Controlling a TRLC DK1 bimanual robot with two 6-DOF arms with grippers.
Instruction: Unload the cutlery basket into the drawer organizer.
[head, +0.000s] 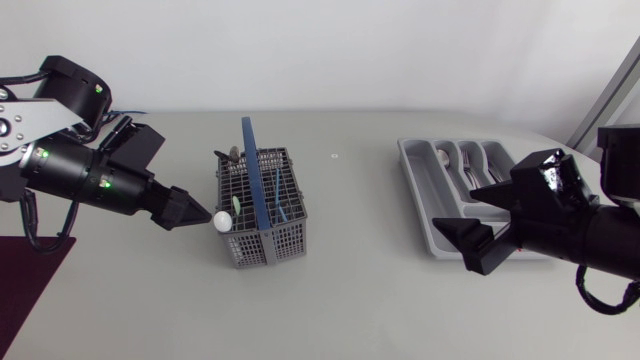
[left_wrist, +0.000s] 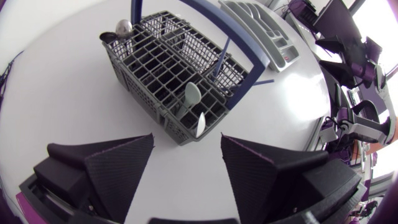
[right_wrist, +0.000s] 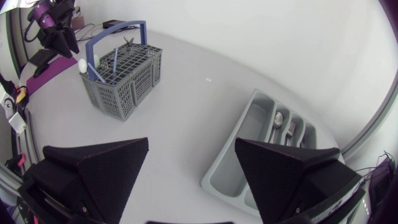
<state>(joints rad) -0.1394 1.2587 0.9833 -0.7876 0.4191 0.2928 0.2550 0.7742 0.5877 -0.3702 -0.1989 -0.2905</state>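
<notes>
My left arm (head: 90, 182) sits low beside the cutlery basket (head: 268, 246). The left jaws are apart and empty, their tips just short of a white spoon (head: 221, 221) standing in the basket's nearest corner. The basket (grey, with a blue handle (head: 254, 165)) stands mid-surface and also holds a blue utensil (head: 280, 206). My right arm (head: 585, 235) hangs over the near end of the drawer organizer (head: 424, 195), right jaws apart and gripping nothing. A metal spoon (head: 443, 157) and forks (head: 468, 176) lie in its compartments.
</notes>
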